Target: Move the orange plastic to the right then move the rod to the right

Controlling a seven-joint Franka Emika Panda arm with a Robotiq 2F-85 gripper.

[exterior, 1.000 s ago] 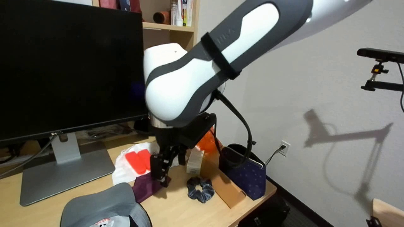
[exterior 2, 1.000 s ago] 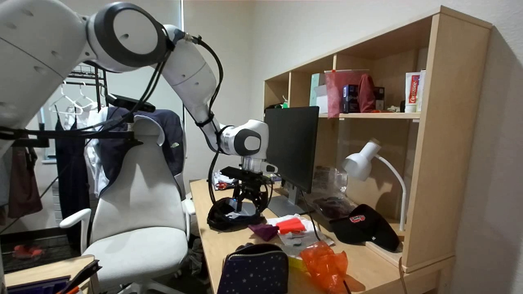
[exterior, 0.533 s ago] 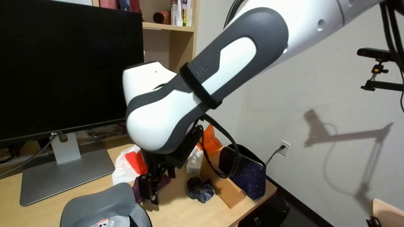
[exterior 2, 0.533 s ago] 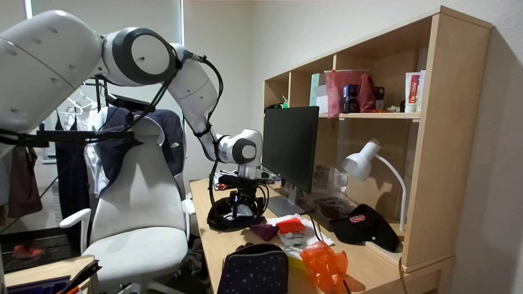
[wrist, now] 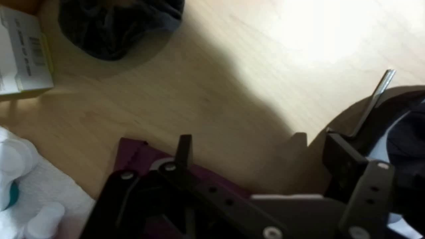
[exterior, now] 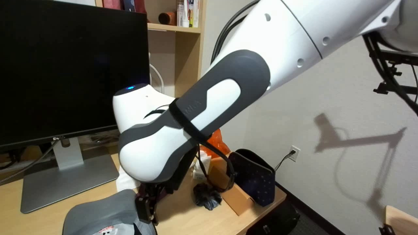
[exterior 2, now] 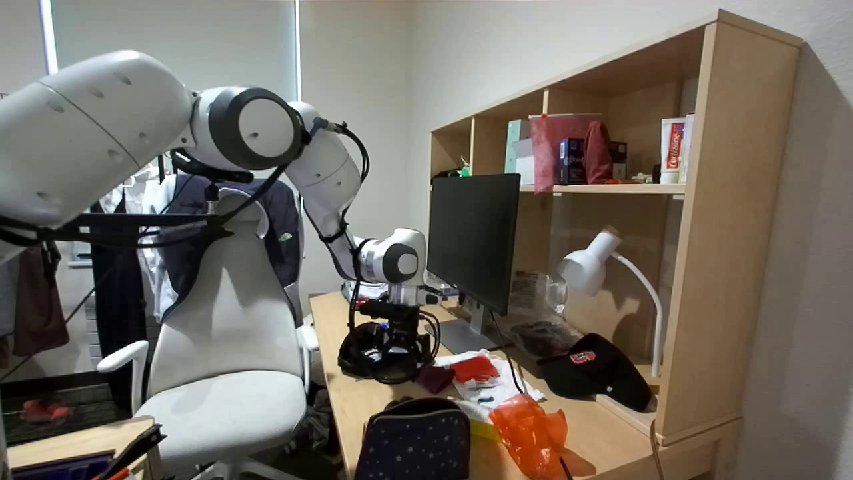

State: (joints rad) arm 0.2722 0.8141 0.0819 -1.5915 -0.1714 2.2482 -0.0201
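The pincer, jaws apart, empty, has descended beside the cap, away from the orange plastic near the end edge of the worktop; grasping the plastic appears not imminent.

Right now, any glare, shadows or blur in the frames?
Wrist view: glare washes out the desk at upper right, a broad soft-edged shadow covers the middle, the open gripper reads nearly black, print on the white box mostly too blurred to read. In an exterior view, a jointed shadow falls on the wall; in an exterior view, the orange plastic shows shiny highlights.
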